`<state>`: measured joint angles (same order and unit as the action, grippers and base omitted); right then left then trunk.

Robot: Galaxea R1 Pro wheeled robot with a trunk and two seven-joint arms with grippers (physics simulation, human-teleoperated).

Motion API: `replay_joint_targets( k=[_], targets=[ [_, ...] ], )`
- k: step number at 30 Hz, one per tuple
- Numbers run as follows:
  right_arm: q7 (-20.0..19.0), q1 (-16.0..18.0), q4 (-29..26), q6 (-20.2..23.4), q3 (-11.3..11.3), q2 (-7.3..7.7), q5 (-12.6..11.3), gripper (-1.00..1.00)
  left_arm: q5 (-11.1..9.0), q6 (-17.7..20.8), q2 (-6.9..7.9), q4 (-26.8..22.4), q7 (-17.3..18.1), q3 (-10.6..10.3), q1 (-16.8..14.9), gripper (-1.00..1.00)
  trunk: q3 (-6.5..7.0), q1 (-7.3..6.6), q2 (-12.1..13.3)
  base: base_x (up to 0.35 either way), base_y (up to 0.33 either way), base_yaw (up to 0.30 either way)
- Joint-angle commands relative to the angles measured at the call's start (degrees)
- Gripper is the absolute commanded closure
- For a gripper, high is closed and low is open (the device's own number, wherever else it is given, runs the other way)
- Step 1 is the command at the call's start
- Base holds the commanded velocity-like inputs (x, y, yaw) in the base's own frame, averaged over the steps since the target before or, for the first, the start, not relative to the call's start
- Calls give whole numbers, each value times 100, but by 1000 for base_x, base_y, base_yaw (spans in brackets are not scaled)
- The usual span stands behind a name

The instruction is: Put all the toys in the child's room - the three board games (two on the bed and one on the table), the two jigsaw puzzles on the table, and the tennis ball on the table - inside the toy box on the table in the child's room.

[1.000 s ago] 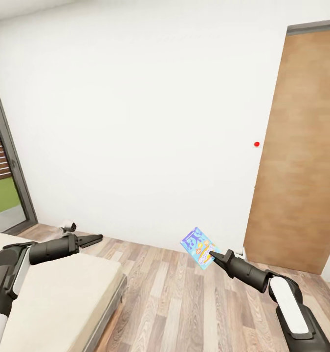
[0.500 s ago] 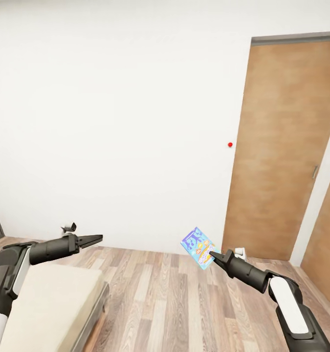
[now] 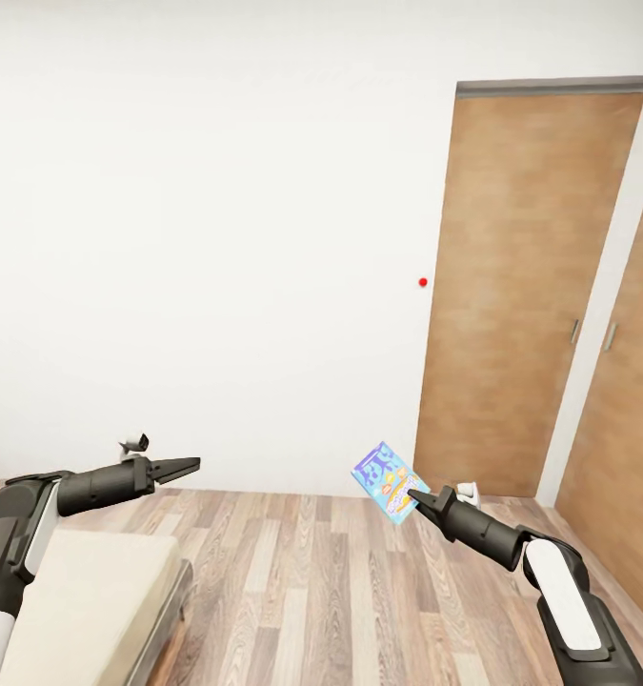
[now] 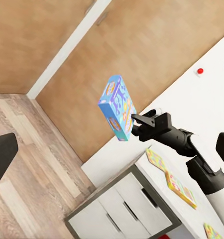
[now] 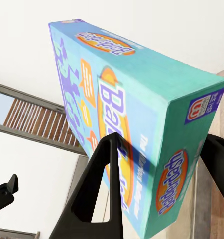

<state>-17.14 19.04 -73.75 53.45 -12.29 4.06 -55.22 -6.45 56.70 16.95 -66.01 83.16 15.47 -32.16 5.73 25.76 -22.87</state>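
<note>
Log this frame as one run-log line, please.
phase: carrying | right gripper: shut on blue board game, held off the wood floor | left gripper: open, empty | ahead: white wall, brown door | bed at left

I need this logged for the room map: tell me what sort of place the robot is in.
Likely a bedroom in a home: a cream mattress on a grey bed frame, wood-plank floor, plain white wall and brown wooden doors. A white drawer unit carries colourful flat toys.
</note>
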Motion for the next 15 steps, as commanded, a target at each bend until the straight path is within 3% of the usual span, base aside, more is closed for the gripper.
replay_joint_targets(
  k=[1, 15],
  targets=[
    [-53, 3, 2, 25, -10, -1, 47, 100, -6, 60, 1, 1, 16, 0, -1, -100, -3, 2, -4, 0, 0, -95],
    [-53, 3, 19, 25, -18, -1, 46, 100, -6, 41, 1, 1, 16, 2, -1, -100, -2, 2, -4, 0, 0, -250]
  ],
)
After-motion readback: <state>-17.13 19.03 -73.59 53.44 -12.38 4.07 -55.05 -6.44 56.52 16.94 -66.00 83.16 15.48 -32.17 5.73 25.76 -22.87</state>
